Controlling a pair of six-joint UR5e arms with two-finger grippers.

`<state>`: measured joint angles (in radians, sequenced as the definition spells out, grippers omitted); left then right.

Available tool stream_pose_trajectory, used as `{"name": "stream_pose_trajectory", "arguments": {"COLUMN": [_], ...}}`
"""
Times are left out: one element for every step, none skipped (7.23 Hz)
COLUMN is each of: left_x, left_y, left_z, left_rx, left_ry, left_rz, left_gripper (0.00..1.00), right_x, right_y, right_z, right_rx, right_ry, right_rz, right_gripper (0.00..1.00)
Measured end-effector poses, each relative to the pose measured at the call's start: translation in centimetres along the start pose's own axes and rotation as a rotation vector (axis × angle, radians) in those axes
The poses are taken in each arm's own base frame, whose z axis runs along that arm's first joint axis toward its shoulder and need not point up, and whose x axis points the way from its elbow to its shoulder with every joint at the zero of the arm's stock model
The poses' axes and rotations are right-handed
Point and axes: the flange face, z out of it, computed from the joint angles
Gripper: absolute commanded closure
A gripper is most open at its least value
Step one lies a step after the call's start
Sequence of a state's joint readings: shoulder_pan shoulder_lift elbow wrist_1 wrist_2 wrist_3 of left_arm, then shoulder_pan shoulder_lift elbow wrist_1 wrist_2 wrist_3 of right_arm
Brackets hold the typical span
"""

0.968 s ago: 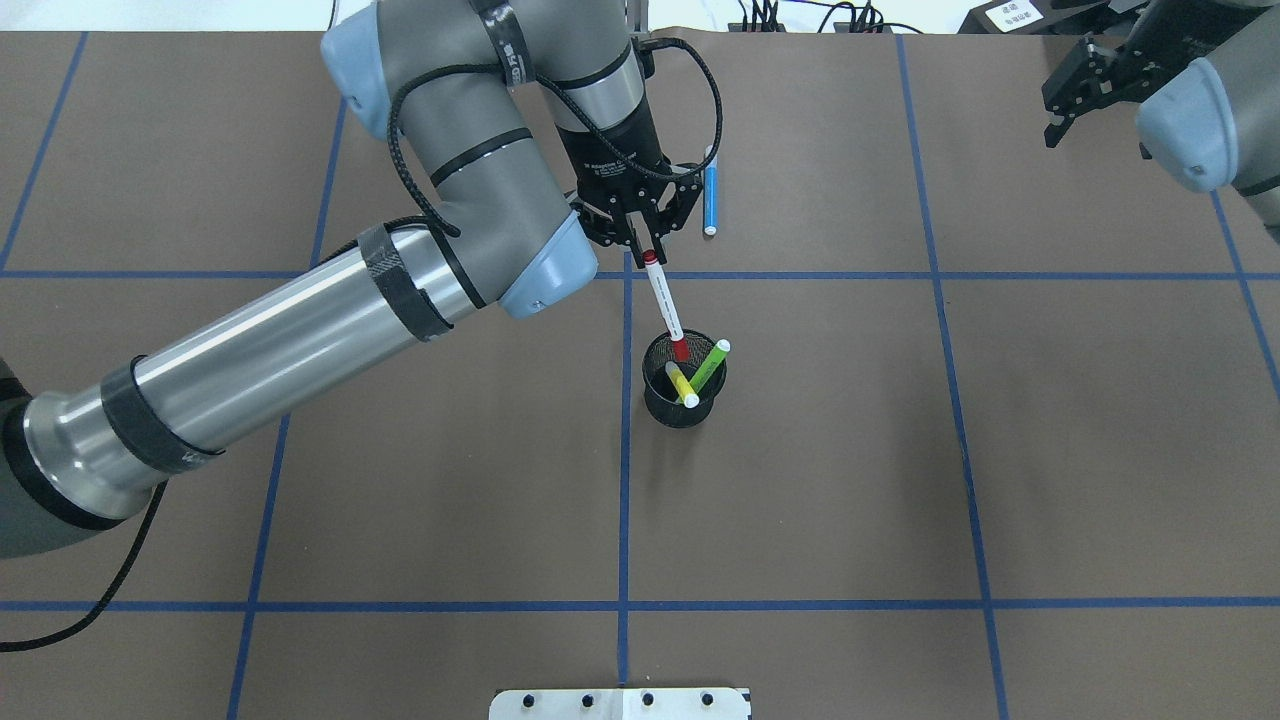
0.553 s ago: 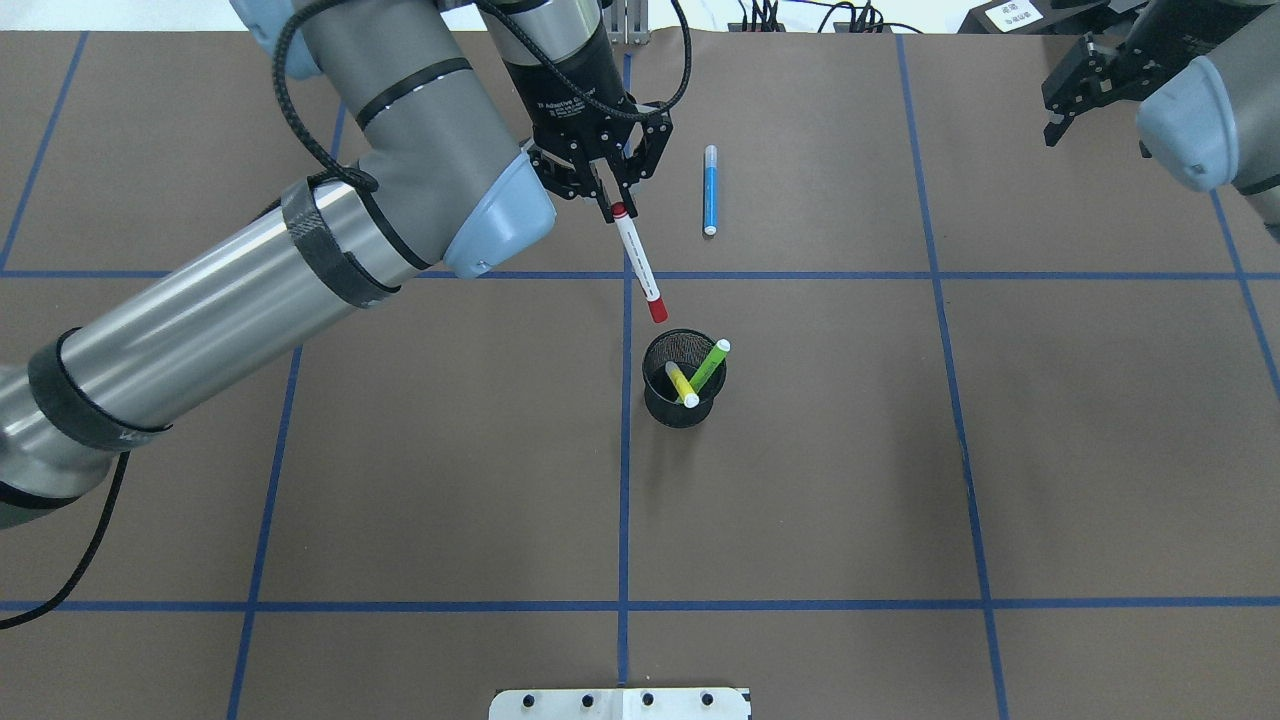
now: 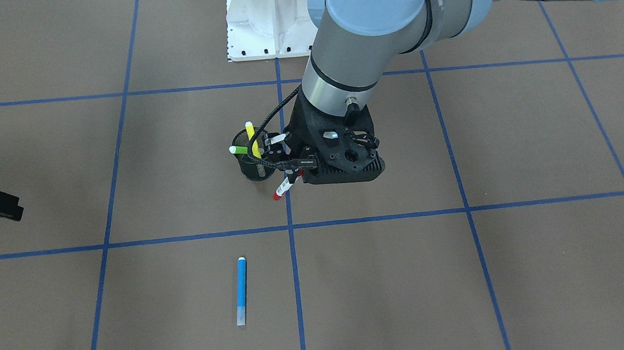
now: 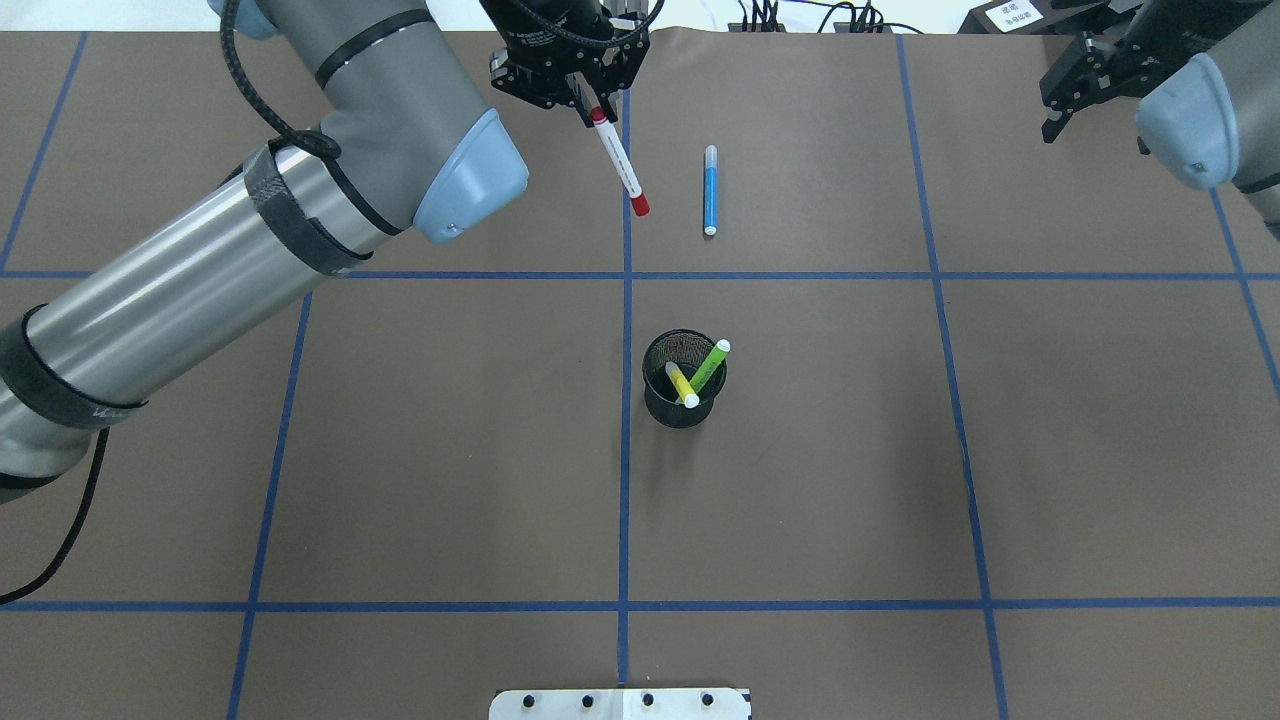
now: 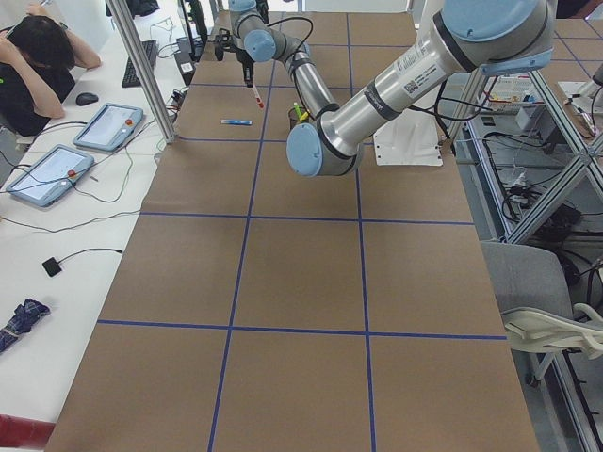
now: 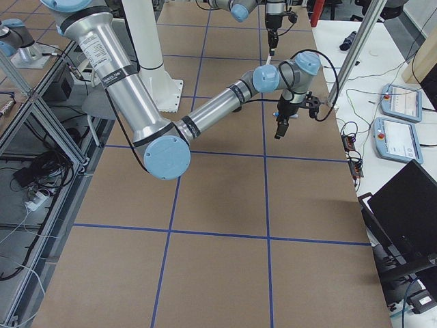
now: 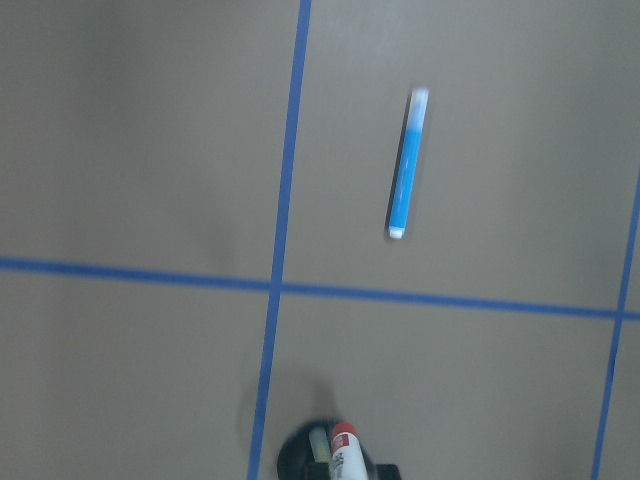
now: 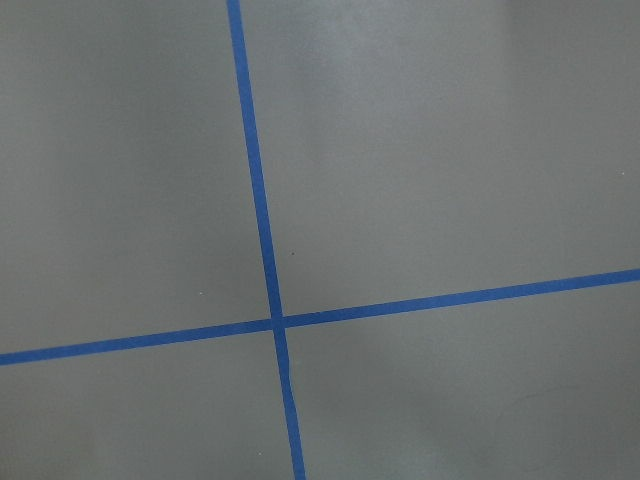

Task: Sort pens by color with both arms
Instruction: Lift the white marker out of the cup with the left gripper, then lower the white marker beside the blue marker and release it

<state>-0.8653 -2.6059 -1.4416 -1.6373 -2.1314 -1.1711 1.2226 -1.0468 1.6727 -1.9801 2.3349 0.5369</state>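
My left gripper [image 4: 592,108] is shut on the top end of the white pen with red cap and end [image 4: 618,162]. The pen hangs tilted above the table, left of the blue pen [image 4: 710,190], which lies flat. In the front view the held pen [image 3: 284,187] hangs just beside the cup. The light green pen [image 4: 712,362] and the yellow pen [image 4: 681,383] stand in the black mesh cup [image 4: 680,408]. My right gripper [image 4: 1066,92] is open and empty at the far right, well away from the pens. The left wrist view shows the blue pen [image 7: 406,165] and the held pen's red tip [image 7: 343,440].
Blue tape lines [image 4: 625,480] divide the brown table into squares. The white base pedestal [image 3: 268,21] stands at the robot's edge. Cables and boxes [image 4: 790,18] lie beyond the far edge. The right wrist view shows only table and a tape crossing [image 8: 277,322].
My left gripper has drawn the red-and-white pen up out of the mesh cup and carried it towards the far edge, beside the blue pen. The right arm has barely moved.
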Motion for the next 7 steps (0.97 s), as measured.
{"name": "stream_pose_trajectory", "arguments": {"left_x": [-0.5,-1.3,-1.7,-1.3,-1.0,-1.0,-1.1], "left_y": [-0.9,-1.6,-1.0,1.6,4.1,5.7,6.4], "left_z": [0.0,0.1,1.8,5.5,9.2,11.6,12.9], "left_rx": [0.119,0.251,0.406,0.558,0.683,0.747,0.784], "left_ry": [0.018,0.032,0.031,0.009,-0.038,-0.076,-0.105], "left_rz": [0.033,0.059,0.081,0.094,0.099,0.103,0.105], "left_gripper": [1.0,1.0,1.0,1.0,1.0,1.0,1.0], "right_x": [0.0,0.0,0.0,0.0,0.0,0.0,0.0], "right_y": [0.0,0.0,0.2,0.4,0.5,0.5,0.5], "right_z": [0.0,-0.1,-0.1,-0.3,-0.2,-0.2,-0.1], "right_rx": [0.002,0.003,0.006,0.009,0.009,0.009,0.008], "right_ry": [0.0,0.0,-0.001,-0.003,-0.002,-0.002,-0.002], "right_rz": [-0.001,-0.001,0.0,-0.001,-0.002,-0.004,-0.004], "right_gripper": [0.0,0.01,0.0,0.0,0.0,0.01,0.0]}}
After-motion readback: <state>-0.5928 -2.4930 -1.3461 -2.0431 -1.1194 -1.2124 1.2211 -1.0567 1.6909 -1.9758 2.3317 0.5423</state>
